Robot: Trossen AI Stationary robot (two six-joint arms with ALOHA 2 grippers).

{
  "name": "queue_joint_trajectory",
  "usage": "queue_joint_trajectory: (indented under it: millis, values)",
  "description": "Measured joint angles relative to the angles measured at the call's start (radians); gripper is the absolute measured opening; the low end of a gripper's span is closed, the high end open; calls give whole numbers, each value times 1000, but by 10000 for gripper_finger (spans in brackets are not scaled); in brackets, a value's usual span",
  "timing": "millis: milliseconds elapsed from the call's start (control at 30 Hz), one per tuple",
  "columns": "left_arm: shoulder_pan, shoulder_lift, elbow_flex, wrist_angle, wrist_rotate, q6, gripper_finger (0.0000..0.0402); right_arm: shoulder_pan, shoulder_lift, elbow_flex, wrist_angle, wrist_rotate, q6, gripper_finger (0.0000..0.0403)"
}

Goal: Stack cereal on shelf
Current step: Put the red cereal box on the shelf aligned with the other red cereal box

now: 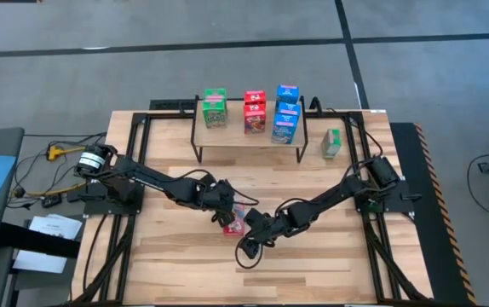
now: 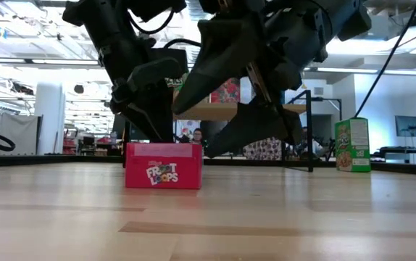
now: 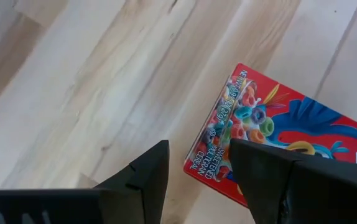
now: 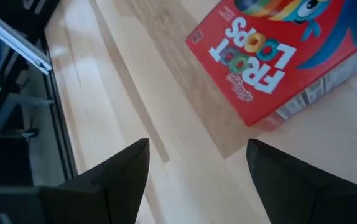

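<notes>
Slatted table (image 1: pixel 176 256) bears shelf (image 1: pixel 249 136), red box (image 1: pixel 233 223), green box (image 1: pixel 332 143).

Both arms reached in from their own sides and met near the middle of the table, a bit toward the near edge. The left arm stretched in low from the left, elbow slightly bent, wrist tipped down. The left gripper (image 1: pixel 228 215) sat low over the tabletop with its fingers (image 3: pixel 146 177) only narrowly parted, nothing between them. The right arm angled in from the right, forearm sloping down toward the centre. The right gripper (image 1: pixel 250 243) hung just right of and nearer than the left one, fingers (image 4: pixel 121 167) spread wide and holding nothing.
</notes>
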Motion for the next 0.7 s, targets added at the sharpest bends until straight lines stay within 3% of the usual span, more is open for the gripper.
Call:
queue_joint_trajectory:
  millis: [233, 700]
  values:
    - [-13, 0, 3, -5, -12, -39, 149, -1, 0, 0, 40, 17, 18, 294]
    - [-15, 0, 121, -188, -29, 122, 108, 14, 0, 0, 47, 51, 77, 294]
